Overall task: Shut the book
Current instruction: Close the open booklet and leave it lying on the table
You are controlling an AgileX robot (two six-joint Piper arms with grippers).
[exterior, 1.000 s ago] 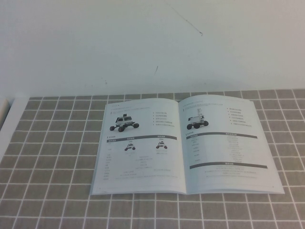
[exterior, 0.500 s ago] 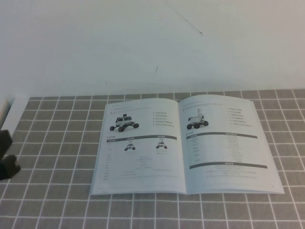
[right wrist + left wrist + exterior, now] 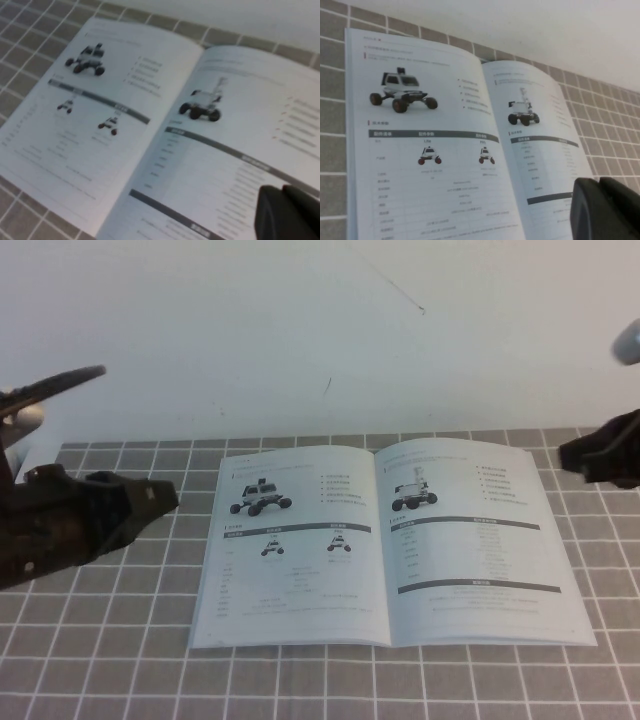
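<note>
An open book [image 3: 390, 540] lies flat on the grey checked cloth, its pages showing small wheeled robots and tables of text. My left gripper [image 3: 160, 497] hovers to the left of the book's left page, pointing at it, shut with nothing held. My right gripper [image 3: 575, 455] hangs at the far right, just beyond the right page's far corner, also shut and empty. In the left wrist view the book [image 3: 445, 150] fills the frame, with the left gripper [image 3: 602, 205] over the right page. The right wrist view shows the book [image 3: 165, 125] under the right gripper [image 3: 285, 212].
The grey checked cloth [image 3: 100, 660] covers the table around the book. A white surface [image 3: 300, 340] runs behind it. A dark cable [image 3: 50, 385] arches over the left arm.
Both arms have come into view: the left arm moved in from the left edge toward the book, and the right arm appeared at the right edge. The book has not moved.
</note>
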